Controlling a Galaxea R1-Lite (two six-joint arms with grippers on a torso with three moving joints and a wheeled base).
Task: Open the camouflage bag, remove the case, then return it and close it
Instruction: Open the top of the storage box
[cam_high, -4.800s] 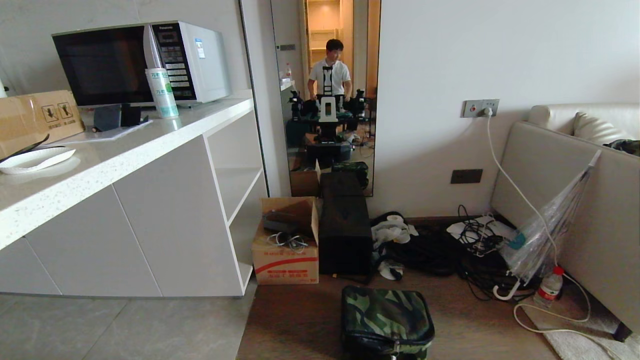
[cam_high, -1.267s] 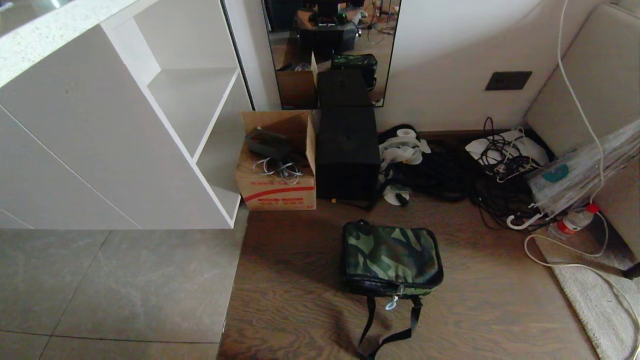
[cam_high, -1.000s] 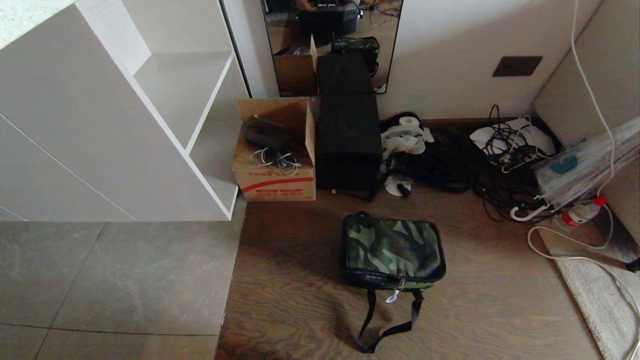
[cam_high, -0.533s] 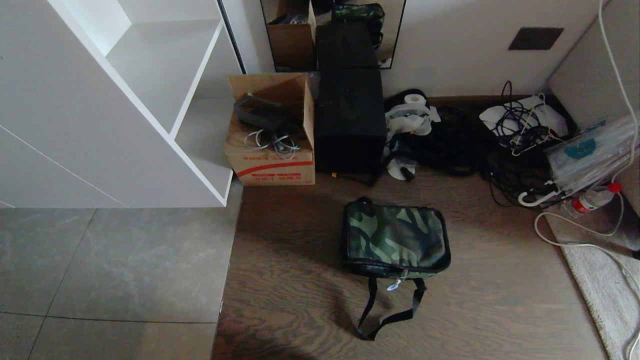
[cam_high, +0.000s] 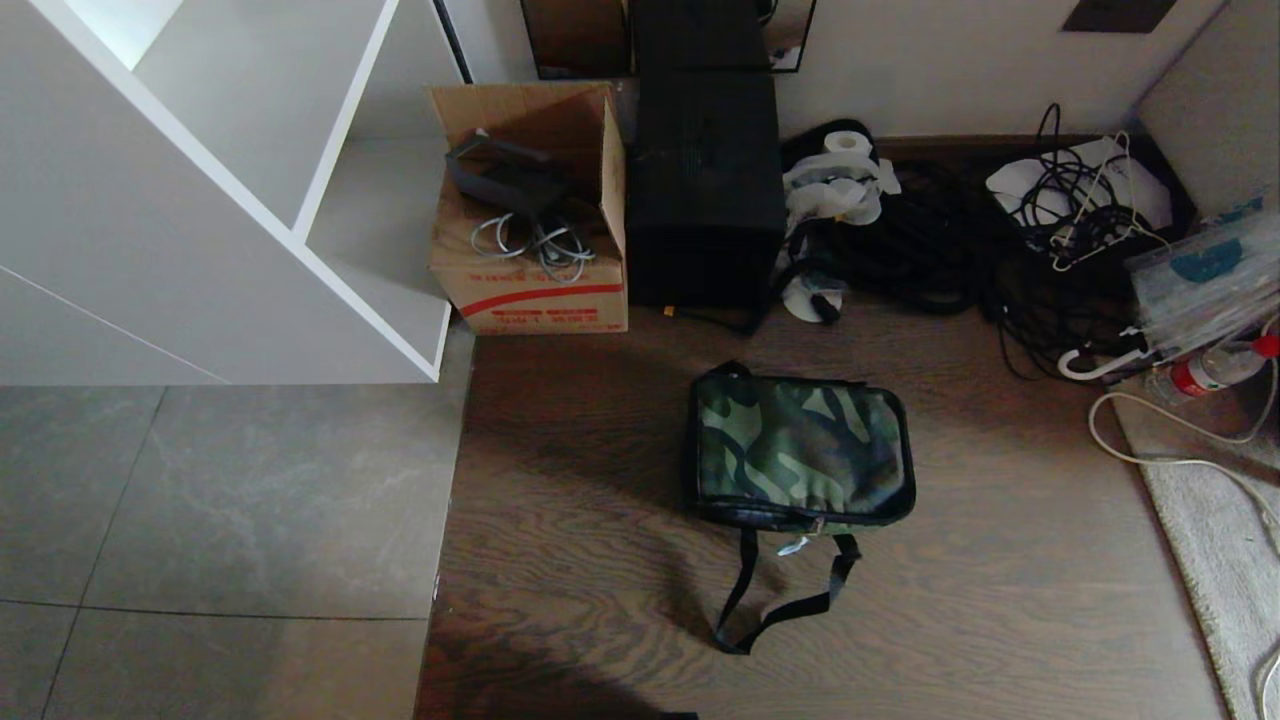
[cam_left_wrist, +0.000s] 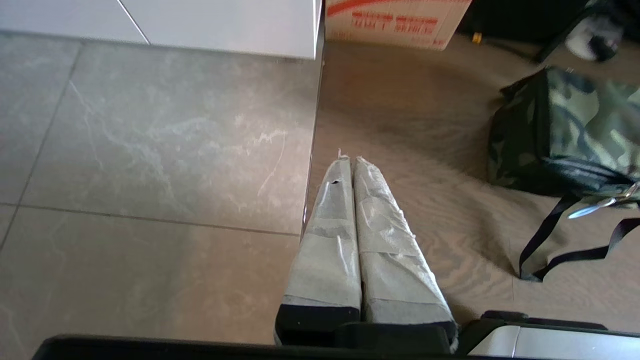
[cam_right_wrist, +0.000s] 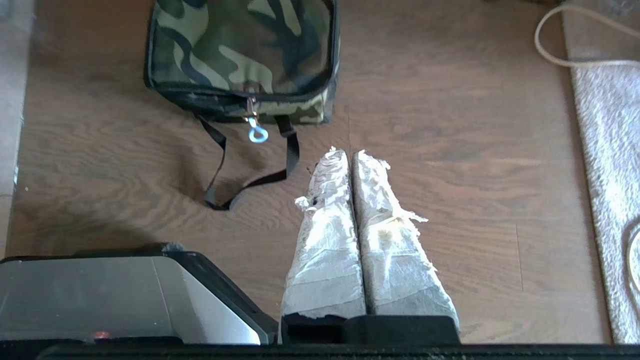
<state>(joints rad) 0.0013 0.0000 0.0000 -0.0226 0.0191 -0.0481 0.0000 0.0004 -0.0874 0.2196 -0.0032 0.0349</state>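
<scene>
The white cabinet (cam_high: 200, 200) with open shelves is the largest item and stands well to the left of the camouflage bag (cam_high: 800, 450), beyond it. The wooden floor (cam_high: 1000, 600) carries the bag; grey tile (cam_high: 220, 500) adjoins that floor on the bag's left. A tall black box (cam_high: 705, 190) stands against the wall directly beyond the bag, apart from it. An open cardboard box (cam_high: 530, 200) holding cables sits just beside the black box, on the side away from the tangle of black cables (cam_high: 1000, 260), which lies beyond the bag to its right. A folded clear umbrella (cam_high: 1190, 300) and a plastic bottle (cam_high: 1215, 368) lie further right of the bag, near a pale rug (cam_high: 1210, 560).

The camouflage bag lies flat on the wooden floor, its lid down and the zip closed along the near edge. Its black strap (cam_high: 785, 600) loops loosely on the floor on the near side, and a small pale zip pull (cam_right_wrist: 257, 134) hangs at the front edge. The case is visible.

The left end effector (cam_left_wrist: 348, 160) hangs above the line where tile meets wood, left of the bag, with its taped fingers pressed together and empty. The right end effector (cam_right_wrist: 345, 152) hangs above bare wood just near of the bag's right front corner, fingers likewise pressed together and holding nothing.
</scene>
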